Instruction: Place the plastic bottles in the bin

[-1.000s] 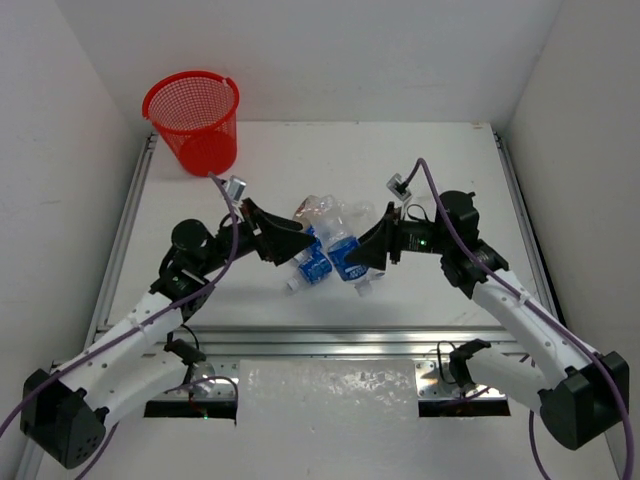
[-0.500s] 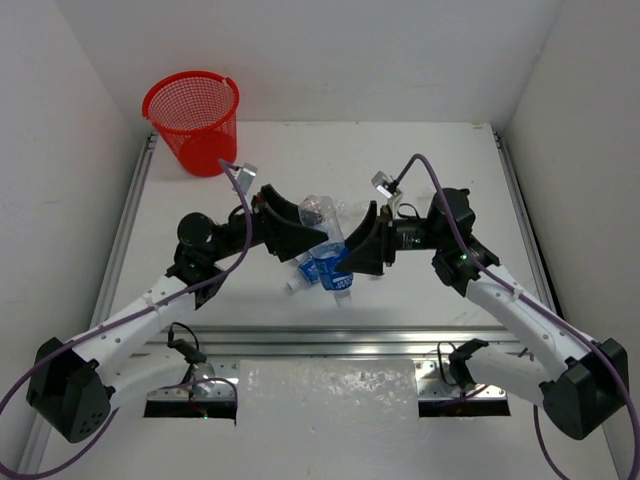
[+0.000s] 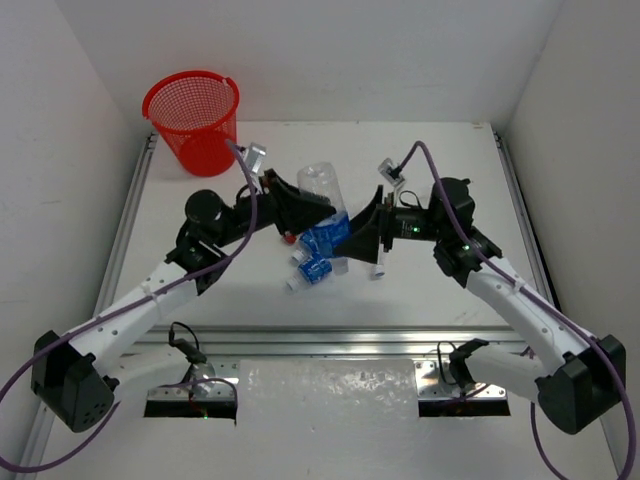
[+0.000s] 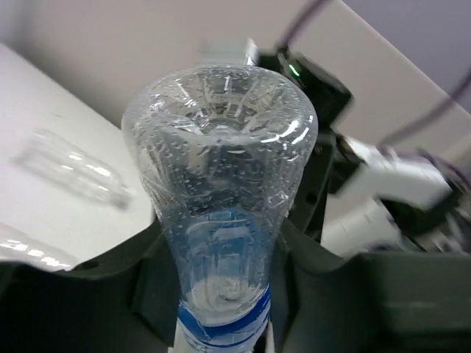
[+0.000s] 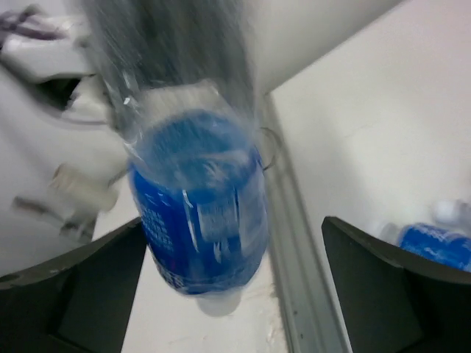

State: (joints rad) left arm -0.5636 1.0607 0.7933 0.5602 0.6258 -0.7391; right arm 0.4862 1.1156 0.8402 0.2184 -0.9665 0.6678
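Closest to the arms, a lying bottle (image 3: 309, 272) with a blue label rests on the bench (image 3: 450, 160). Just past it, up in the air between the two arms, is the held bottle (image 3: 323, 200). The left tool (image 3: 312, 213) squeezes it tight near the label, and the round bottom sticks out past the fingers. The right tool (image 3: 358, 234) is wide. It has one finger on each side of that bottle with a gap on one side only, so it holds nothing. Far off in the back left corner stands the bin (image 3: 192, 118), well apart from both tools.

I think the step is carrying this bottle to the bin. Next the right tool should back away. The left arm should swing over the bin's rim and only then let go.

Only the top view shows the bin. The left wrist view shows the tight grip up close, plus a blurry clear bottle (image 4: 73, 170) on the bench. The right wrist view shows the gap to the right of the label.
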